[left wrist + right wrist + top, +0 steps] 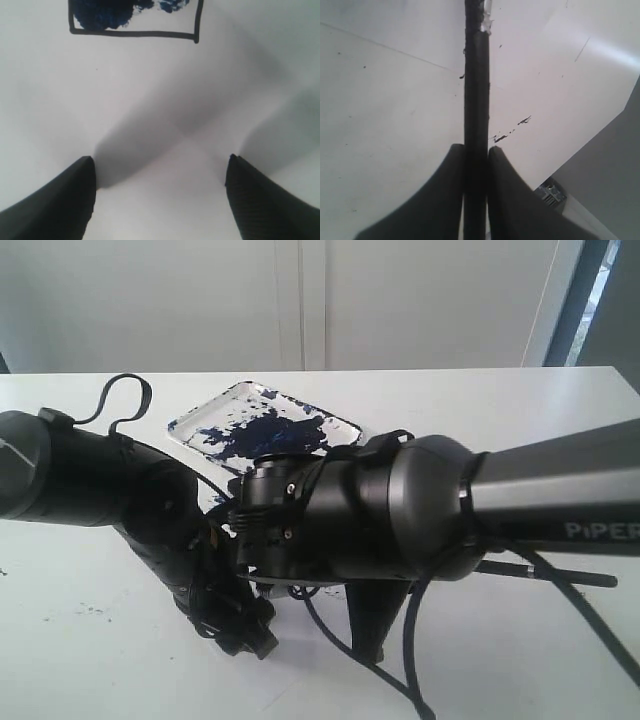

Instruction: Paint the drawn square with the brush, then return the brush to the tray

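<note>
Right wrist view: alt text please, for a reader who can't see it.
The right gripper is shut on the black brush, which runs away from the camera over white paper. Small dark flecks dot the paper.

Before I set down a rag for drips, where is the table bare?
Bare: table right of the tray, beyond the right arm; also the near left corner, speckled. Crowded: the middle, where the two arms meet in front of the tray.

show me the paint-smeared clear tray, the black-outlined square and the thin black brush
paint-smeared tray [186,426]: exterior view, left corner
black-outlined square [132,34]: left wrist view, outline stroke
thin black brush [476,100]: right wrist view, shaft
</note>
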